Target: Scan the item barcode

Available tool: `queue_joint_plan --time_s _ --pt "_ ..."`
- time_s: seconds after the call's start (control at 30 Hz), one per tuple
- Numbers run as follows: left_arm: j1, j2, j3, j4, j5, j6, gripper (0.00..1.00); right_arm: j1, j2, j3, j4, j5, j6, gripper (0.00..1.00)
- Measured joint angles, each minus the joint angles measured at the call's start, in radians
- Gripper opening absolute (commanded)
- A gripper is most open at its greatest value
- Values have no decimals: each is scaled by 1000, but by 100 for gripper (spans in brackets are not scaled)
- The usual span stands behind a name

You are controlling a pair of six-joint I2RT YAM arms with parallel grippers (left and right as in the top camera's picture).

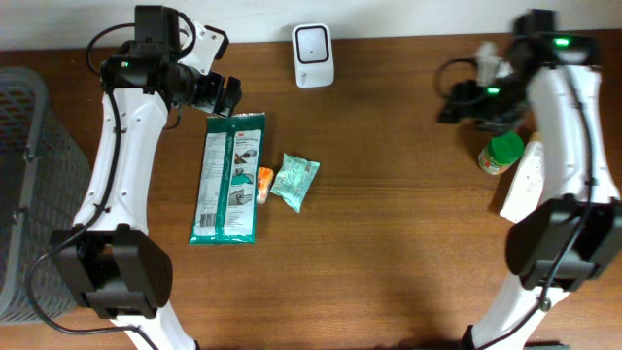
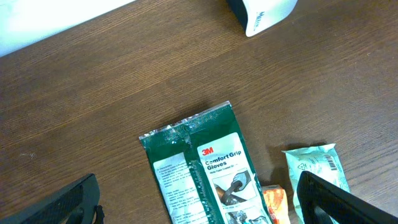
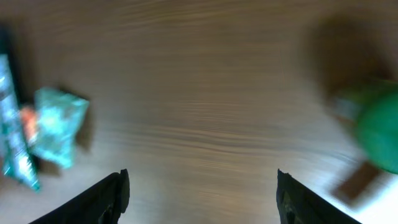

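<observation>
Where the brown wood-grain table point(image 1: 389, 243) meets the white wall point(image 1: 408, 15), a white barcode scanner point(image 1: 313, 55) stands. The 3M gloves pack point(image 1: 229, 175) lies flat left of centre (label up), with a teal packet point(image 1: 294, 181) near its right side. A grey mesh basket point(image 1: 29, 175) sits at the left edge. The left gripper point(image 1: 229, 94) hovers by the pack's far end, fingers wide apart, empty. The right gripper point(image 3: 200, 190), far right, is also parted and empty.
</observation>
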Motion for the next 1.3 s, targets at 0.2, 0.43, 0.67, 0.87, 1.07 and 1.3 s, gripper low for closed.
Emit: queue_joint_plan --time_s 0.2,0.43,0.67,0.87,1.07,1.3 --pt "0 0 0 0 0 0 99 233 25 -21 106 -47 164 64" --pt "0 0 0 -1 0 0 99 443 117 -145 311 -59 326 44" --pt "0 0 0 0 0 0 99 595 162 -173 516 -63 395 16" --pt "0 0 0 0 0 0 99 673 217 -173 549 -62 478 7" --pt "0 0 0 0 0 0 99 712 250 -177 552 -61 500 7" --pt "0 0 0 0 0 0 99 737 252 -190 415 -62 481 7"
